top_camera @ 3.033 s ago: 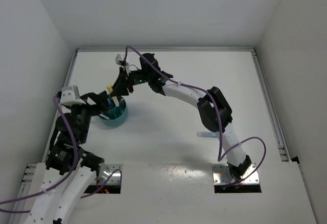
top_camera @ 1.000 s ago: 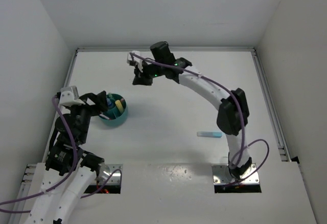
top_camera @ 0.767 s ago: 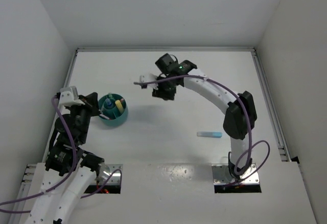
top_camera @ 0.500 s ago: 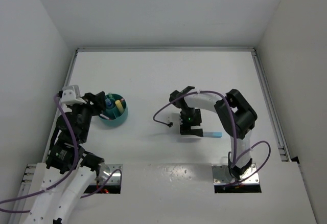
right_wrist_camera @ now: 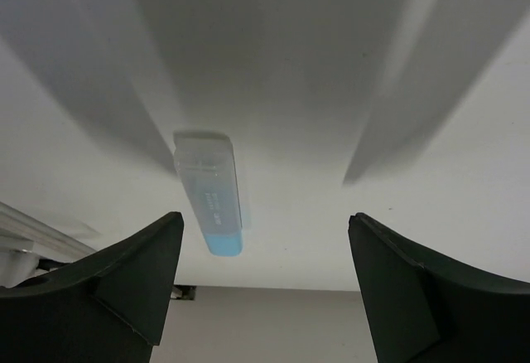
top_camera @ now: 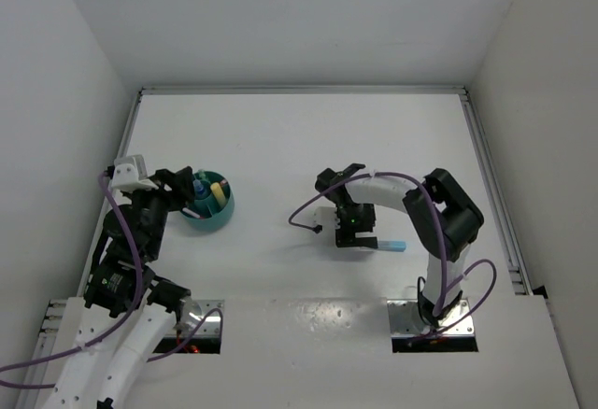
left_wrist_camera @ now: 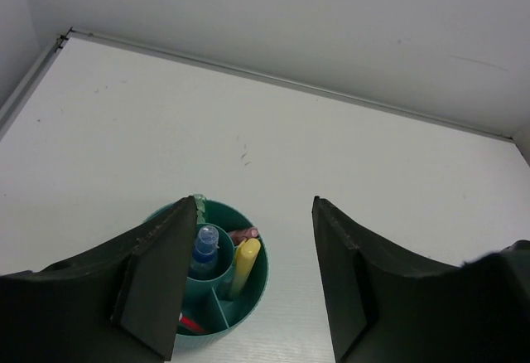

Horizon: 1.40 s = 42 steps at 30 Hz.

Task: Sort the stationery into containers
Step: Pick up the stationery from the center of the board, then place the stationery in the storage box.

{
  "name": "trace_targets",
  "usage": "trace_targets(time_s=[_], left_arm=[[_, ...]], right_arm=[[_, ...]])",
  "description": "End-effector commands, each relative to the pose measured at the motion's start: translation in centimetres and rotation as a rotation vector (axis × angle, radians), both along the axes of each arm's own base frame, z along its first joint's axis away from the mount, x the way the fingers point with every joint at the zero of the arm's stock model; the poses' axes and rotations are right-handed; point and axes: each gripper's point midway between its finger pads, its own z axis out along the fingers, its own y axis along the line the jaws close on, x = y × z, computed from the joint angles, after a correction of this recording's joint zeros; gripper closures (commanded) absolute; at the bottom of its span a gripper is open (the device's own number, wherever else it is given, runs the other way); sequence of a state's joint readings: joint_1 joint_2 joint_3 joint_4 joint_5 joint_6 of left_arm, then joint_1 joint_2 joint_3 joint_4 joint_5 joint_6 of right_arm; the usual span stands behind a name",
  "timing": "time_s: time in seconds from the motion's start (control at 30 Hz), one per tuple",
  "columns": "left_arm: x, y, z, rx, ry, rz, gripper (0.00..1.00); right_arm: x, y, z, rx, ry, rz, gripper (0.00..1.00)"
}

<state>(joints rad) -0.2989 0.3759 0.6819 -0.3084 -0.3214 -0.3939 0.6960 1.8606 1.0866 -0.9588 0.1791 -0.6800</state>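
The round teal container [top_camera: 209,213] stands at the left of the table; its rim [left_wrist_camera: 263,273] shows in the left wrist view. Inside it are a clear blue-capped bottle [left_wrist_camera: 204,244], a yellow marker [left_wrist_camera: 245,263], a pink marker [left_wrist_camera: 243,234] and something red [left_wrist_camera: 190,324]. My left gripper [left_wrist_camera: 257,205] hovers open and empty just left of it [top_camera: 180,194]. A pale blue marker [top_camera: 393,245] lies flat at mid-right. My right gripper [top_camera: 355,238] stands open low over it; the marker [right_wrist_camera: 212,205] lies between the fingers, nearer the left one, untouched [right_wrist_camera: 265,222].
A raised metal rail [top_camera: 491,180] runs along the table's right side and another along the back edge [left_wrist_camera: 273,81]. White walls close in the table on three sides. A purple cable [top_camera: 304,213] loops from the right arm just above the table.
My right arm swung from over the container to the middle right and came down over the blue marker, jaws now open. The left arm has barely moved.
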Motion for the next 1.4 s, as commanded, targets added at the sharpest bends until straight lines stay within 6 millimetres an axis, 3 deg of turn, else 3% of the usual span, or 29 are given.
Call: trace_targets(time_s=[0.0, 0.1, 0.27, 0.47, 0.57, 0.6, 0.7, 0.8, 0.83, 0.9, 0.93, 1.0, 1.03, 1.1, 1.13, 1.27, 1.3, 1.33, 1.37], left_arm=[[0.2, 0.2, 0.5, -0.001, -0.018, 0.011, 0.36], [0.2, 0.2, 0.5, -0.001, -0.018, 0.011, 0.36], [0.2, 0.2, 0.5, -0.001, -0.018, 0.011, 0.36], [0.2, 0.2, 0.5, -0.001, -0.018, 0.011, 0.36], [0.2, 0.2, 0.5, -0.001, -0.018, 0.011, 0.36], [0.2, 0.2, 0.5, -0.001, -0.018, 0.011, 0.36], [0.2, 0.2, 0.5, -0.001, -0.018, 0.011, 0.36], [0.2, 0.2, 0.5, -0.001, -0.018, 0.011, 0.36], [0.2, 0.2, 0.5, -0.001, -0.018, 0.011, 0.36], [0.2, 0.4, 0.5, -0.001, -0.018, 0.02, 0.36], [0.2, 0.4, 0.5, -0.001, -0.018, 0.02, 0.36], [0.2, 0.6, 0.5, -0.001, -0.018, 0.03, 0.36], [0.2, 0.8, 0.5, -0.002, -0.018, 0.04, 0.36], [0.2, 0.9, 0.5, -0.002, -0.018, 0.05, 0.36], [0.2, 0.9, 0.5, -0.002, -0.018, 0.05, 0.36], [0.2, 0.9, 0.5, -0.011, -0.019, 0.05, 0.36], [0.2, 0.9, 0.5, -0.011, -0.019, 0.05, 0.36], [0.2, 0.9, 0.5, -0.011, -0.019, 0.05, 0.36], [0.4, 0.8, 0.3, -0.008, -0.01, 0.05, 0.36]], right_arm=[[0.2, 0.6, -0.3, 0.021, -0.017, -0.053, 0.19], [0.1, 0.8, -0.3, 0.02, -0.02, -0.056, 0.19], [-0.7, 0.2, -2.3, -0.019, -0.026, -0.097, 0.19], [-1.5, 0.0, -3.3, -0.04, -0.028, -0.16, 0.26], [-2.1, -0.4, -3.9, -0.055, -0.021, -0.185, 0.4], [-2.3, -0.5, -4.2, -0.064, -0.013, -0.185, 0.58], [-3.1, 0.7, -4.3, -0.034, 0.068, -0.213, 0.87], [-2.5, 4.1, -3.0, 0.074, 0.149, -0.216, 0.99], [-0.6, 7.3, -1.5, 0.175, 0.127, -0.2, 1.0], [1.6, 11.1, 0.6, 0.303, 0.113, -0.198, 1.0], [4.9, 14.8, 3.8, 0.435, 0.031, -0.193, 1.0], [7.4, 19.3, 6.4, 0.59, -0.001, -0.24, 1.0], [10.1, 22.3, 10.0, 0.716, -0.079, -0.24, 1.0], [12.7, 26.2, 13.6, 0.897, -0.145, -0.308, 1.0], [14.1, 27.4, 15.9, 0.964, -0.2, -0.314, 1.0], [14.7, 31.2, 19.4, 1.144, -0.269, -0.291, 1.0], [14.4, 31.5, 19.0, 1.168, -0.25, -0.306, 1.0], [14.7, 32.4, 20.4, 1.237, -0.265, -0.274, 1.0], [14.5, 32.9, 20.3, 1.263, -0.245, -0.255, 1.0]])
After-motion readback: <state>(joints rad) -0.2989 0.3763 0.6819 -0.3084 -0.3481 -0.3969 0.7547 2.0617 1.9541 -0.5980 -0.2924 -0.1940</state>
